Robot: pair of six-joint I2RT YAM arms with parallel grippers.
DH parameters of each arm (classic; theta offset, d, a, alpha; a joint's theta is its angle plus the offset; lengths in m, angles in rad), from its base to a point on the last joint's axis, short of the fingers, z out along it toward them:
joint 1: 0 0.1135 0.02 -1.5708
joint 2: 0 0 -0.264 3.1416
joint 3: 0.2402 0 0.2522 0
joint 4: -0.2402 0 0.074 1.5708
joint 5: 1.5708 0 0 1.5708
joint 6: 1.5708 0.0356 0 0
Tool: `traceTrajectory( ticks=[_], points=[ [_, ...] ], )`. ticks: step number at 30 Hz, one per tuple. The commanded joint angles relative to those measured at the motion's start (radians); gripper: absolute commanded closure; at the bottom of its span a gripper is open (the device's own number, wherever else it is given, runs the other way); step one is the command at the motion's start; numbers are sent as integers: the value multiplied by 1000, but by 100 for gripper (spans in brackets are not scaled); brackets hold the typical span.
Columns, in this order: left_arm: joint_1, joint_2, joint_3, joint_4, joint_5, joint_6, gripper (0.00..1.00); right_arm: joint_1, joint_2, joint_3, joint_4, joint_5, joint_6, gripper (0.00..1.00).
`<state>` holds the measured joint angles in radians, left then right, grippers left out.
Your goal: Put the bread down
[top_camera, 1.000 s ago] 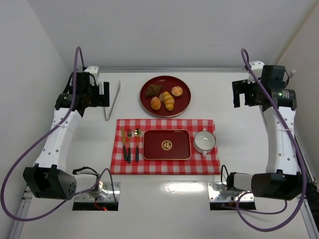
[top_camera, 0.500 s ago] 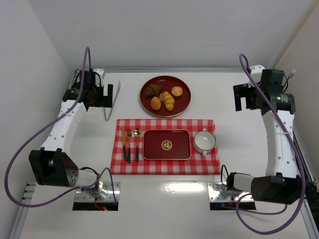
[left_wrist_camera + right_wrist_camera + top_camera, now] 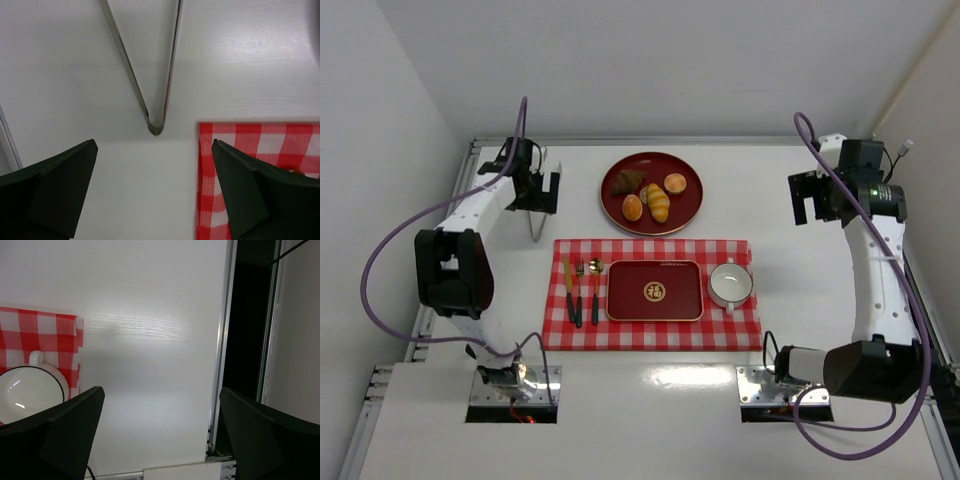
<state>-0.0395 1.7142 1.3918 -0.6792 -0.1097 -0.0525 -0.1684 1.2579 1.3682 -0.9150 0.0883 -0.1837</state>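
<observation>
Two small round golden buns, one [image 3: 675, 183] at the right and one [image 3: 633, 207] at the front left, lie on a dark red plate [image 3: 685, 207] at the back centre. A ridged yellow roll [image 3: 659, 203] and a dark brown pastry [image 3: 628, 180] lie with them. My left gripper [image 3: 538, 190] is open and empty, left of the plate, above metal tongs [image 3: 545, 212]. In the left wrist view the tongs' hinge [image 3: 155, 127] lies just ahead of the open gripper [image 3: 153, 143]. My right gripper [image 3: 810, 197] is open and empty over bare table at the right, as the right wrist view [image 3: 162, 389] shows.
A red-checked cloth [image 3: 651, 250] holds a red rectangular tray [image 3: 655, 291], a white cup [image 3: 730, 284] and cutlery [image 3: 582, 290]. The cup [image 3: 30, 392] and the cloth's corner [image 3: 50, 335] show in the right wrist view. The table's metal edge rail [image 3: 225, 340] runs on the right.
My left arm has swung in and its gripper has moved right, over the tongs. My right gripper has shifted only slightly. The breads have not moved.
</observation>
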Motion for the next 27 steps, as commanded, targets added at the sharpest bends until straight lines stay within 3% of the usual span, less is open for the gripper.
traceTrajectory(
  ticks=[1,12,27],
  points=[
    [24,65,104,66,-1,5,0,-10,27,3,28,27,-31,0],
    [52,367,383,36,10,-26,0,-28,100,55,19,36,-56,0],
    [52,512,438,18,-42,-26,0,-68,182,126,10,25,-65,0]
  ],
)
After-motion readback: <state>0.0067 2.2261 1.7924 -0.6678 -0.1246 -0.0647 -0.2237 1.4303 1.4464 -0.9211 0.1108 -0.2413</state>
